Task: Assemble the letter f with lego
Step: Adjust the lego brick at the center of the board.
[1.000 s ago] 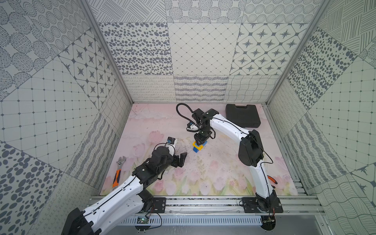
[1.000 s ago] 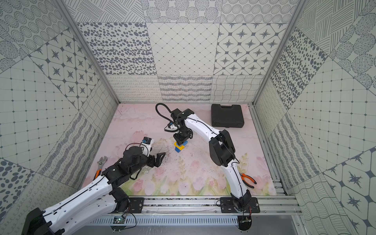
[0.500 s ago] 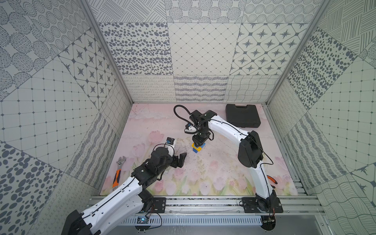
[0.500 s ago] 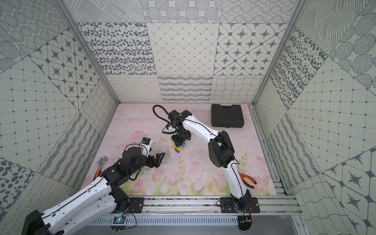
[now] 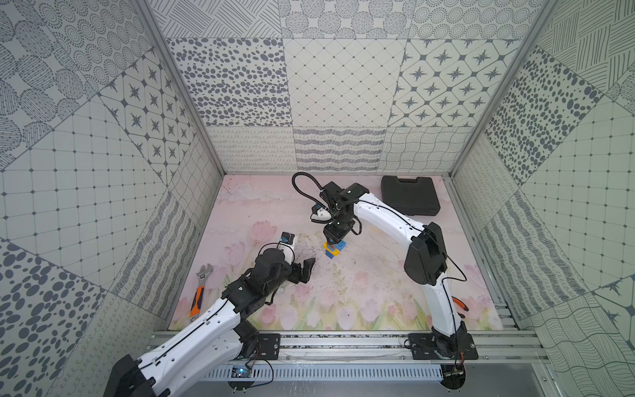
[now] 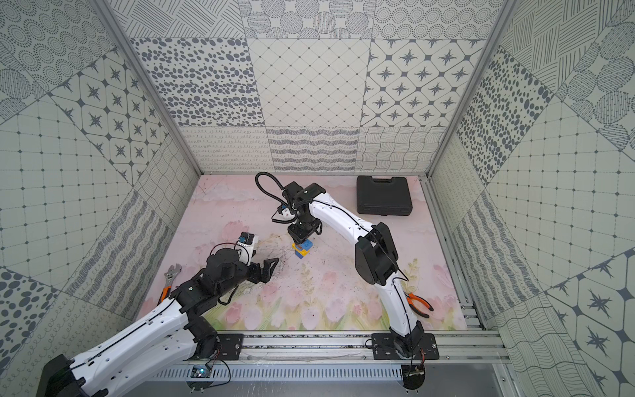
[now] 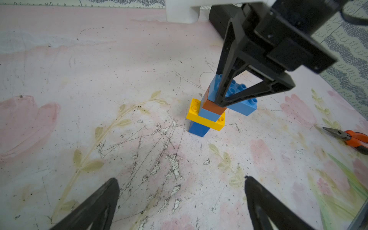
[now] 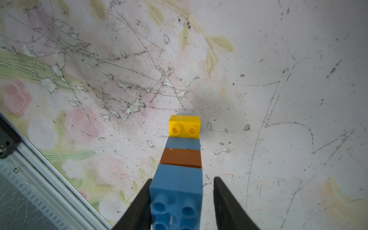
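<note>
Loosened since before, right pincer (image 8: 182,178) straddles lego (image 7: 207,117) top, one finger (image 8: 139,209) touching, bottom brick hidden there. Left pincer (image 7: 180,178) spread, fingers cropped.

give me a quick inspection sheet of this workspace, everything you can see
surface: floral mat, scratched and scuffed
job's things: lego tower upright mid-mat; blue base, yellow brick, blue, brown, long blue brick on top
clutter: wrench, pliers, black case, all apart from the tower
claws: left claw open, empty, short of the tower; right claw open astride the long blue brick, gap on one side
cables: black cable loops off the right wrist, clear of the tower
surroundings: patterned wall panels; metal rail at front
</note>
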